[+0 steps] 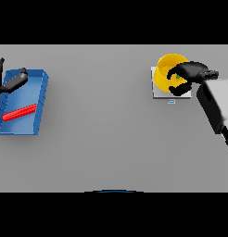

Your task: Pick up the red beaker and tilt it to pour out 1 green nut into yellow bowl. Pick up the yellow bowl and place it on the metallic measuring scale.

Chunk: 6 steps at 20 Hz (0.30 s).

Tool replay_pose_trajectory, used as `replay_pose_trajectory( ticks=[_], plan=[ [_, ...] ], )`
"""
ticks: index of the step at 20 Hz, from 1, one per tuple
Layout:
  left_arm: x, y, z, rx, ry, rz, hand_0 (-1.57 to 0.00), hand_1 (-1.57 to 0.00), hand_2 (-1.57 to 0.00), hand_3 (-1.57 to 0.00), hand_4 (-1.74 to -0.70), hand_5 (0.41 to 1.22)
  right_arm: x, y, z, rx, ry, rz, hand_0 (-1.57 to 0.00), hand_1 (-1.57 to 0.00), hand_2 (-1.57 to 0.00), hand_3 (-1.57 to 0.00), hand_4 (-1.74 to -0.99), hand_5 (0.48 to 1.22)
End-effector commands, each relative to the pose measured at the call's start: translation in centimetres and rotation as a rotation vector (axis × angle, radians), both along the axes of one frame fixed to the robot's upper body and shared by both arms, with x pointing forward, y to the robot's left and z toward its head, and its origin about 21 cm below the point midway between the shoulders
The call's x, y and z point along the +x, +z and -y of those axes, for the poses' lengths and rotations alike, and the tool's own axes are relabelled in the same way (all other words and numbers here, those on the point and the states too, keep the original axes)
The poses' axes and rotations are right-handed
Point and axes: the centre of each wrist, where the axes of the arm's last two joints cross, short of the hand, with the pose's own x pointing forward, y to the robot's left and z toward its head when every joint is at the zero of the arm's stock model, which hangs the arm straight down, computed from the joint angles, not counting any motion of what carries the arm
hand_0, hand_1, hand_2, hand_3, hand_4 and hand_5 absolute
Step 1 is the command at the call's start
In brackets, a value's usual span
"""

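Observation:
The yellow bowl [164, 67] sits tilted on the pale metallic scale [157, 92] at the far right of the table. My right hand [190, 71] reaches in from the right, its dark fingers curled over the bowl's right rim. A small green speck [178, 77], probably the nut, shows inside the bowl between the fingers. The red beaker [19, 112] lies on its side in the blue bin [41, 92] at the far left. My left hand [11, 83] hovers over the bin's back left corner, fingers spread and straight, clear of the beaker.
The scale has a small display tab [171, 101] on its near edge. The blue bin's walls surround the beaker. Bare grey table [102, 115] stretches between bin and scale.

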Motion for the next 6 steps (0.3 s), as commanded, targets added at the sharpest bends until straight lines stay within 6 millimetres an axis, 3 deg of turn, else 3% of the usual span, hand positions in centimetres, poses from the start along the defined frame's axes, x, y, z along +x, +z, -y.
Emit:
replay_pose_trajectory(
  ticks=[1, 6],
  plan=[
    [0.22, 0.17, 0.12, -0.003, -0.002, 0.0, 0.0, 0.0, 0.0, 0.0, -0.81, 0.736, 0.02, -0.05, 0.34, -0.006, 0.011, -0.002, -0.16, -0.14, -0.29, -0.47, -1.356, 0.755],
    [0.08, 0.28, 0.07, -0.007, -0.01, 0.009, 0.0, 0.0, 0.0, 0.0, -0.82, 0.734, 0.13, -0.61, 0.07, -0.033, 0.017, -0.022, -0.05, -0.05, -0.12, -0.35, -1.308, 0.733]
  ],
)
